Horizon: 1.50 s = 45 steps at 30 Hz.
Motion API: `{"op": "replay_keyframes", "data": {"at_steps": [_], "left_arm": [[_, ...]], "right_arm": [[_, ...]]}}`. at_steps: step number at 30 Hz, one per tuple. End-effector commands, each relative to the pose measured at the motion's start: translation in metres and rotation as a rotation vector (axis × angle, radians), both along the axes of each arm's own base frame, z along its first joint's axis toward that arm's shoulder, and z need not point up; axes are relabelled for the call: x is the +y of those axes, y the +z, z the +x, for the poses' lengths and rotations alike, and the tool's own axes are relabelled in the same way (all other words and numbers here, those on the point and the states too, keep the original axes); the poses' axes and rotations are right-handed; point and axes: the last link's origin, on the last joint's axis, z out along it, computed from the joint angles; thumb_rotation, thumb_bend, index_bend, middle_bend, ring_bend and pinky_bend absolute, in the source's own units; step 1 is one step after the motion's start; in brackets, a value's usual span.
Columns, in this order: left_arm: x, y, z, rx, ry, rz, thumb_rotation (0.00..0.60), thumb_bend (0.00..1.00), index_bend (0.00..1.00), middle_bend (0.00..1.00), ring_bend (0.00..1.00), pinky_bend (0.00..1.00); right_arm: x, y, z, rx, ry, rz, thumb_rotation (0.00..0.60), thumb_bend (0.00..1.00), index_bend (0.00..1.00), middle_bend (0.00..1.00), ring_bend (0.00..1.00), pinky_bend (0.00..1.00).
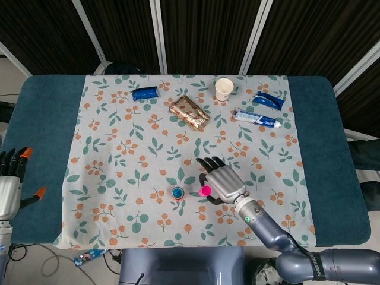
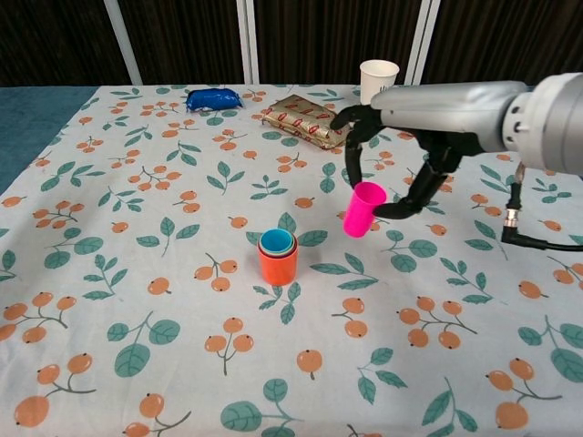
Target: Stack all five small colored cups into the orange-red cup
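The orange-red cup (image 2: 277,263) stands on the floral cloth near the middle, with smaller cups nested inside it, a blue one (image 1: 177,192) innermost. My right hand (image 2: 401,146) holds a pink cup (image 2: 363,208) in the air, pinched between thumb and fingers, up and to the right of the stack. From the head view the pink cup (image 1: 205,191) sits just right of the stack under my right hand (image 1: 221,183). My left hand (image 1: 10,184) hovers open at the table's far left edge, holding nothing.
At the back of the cloth lie a blue packet (image 2: 214,98), a gold-and-red packet (image 2: 307,119), a white paper cup (image 2: 378,78), a toothpaste tube (image 1: 256,119) and another blue packet (image 1: 269,100). The teal table (image 1: 47,119) shows beyond the cloth.
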Motion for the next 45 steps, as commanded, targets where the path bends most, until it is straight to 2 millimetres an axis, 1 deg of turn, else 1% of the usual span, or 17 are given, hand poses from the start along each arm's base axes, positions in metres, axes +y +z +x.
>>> {"op": "replay_keyframes", "data": {"at_steps": [1,12,17,22,30,45], "left_arm": [[0.0,0.001,-0.001,0.0,0.002,0.002,0.6,0.16,0.08,0.06,0.0,0.03],[0.001,0.002,-0.001,-0.006,0.003,0.005,0.6,0.16,0.08,0.06,0.0,0.03],[0.0,0.004,-0.001,-0.009,0.003,0.009,0.6,0.16,0.08,0.06,0.0,0.03],[0.0,0.004,-0.002,-0.01,0.004,0.009,0.6,0.16,0.08,0.06,0.0,0.03],[0.0,0.004,-0.001,-0.01,0.002,0.009,0.6,0.16,0.08,0.06,0.0,0.03],[0.0,0.004,-0.001,-0.011,0.002,0.01,0.6,0.16,0.08,0.06,0.0,0.03]], "right_arm": [[-0.002,-0.011,0.018,0.005,0.033,0.01,0.6,0.4,0.52,0.03,0.07,0.1],[-0.003,-0.038,0.035,0.014,0.021,0.031,0.6,0.4,0.52,0.03,0.07,0.1],[-0.007,-0.045,0.036,0.023,0.01,0.027,0.6,0.4,0.52,0.03,0.07,0.1],[-0.009,-0.046,0.038,0.019,0.003,0.018,0.6,0.4,0.52,0.03,0.07,0.1],[-0.008,-0.049,0.042,0.019,0.008,0.022,0.6,0.4,0.52,0.03,0.07,0.1],[-0.01,-0.047,0.054,0.001,0.017,0.012,0.6,0.4,0.52,0.03,0.07,0.1]]}}
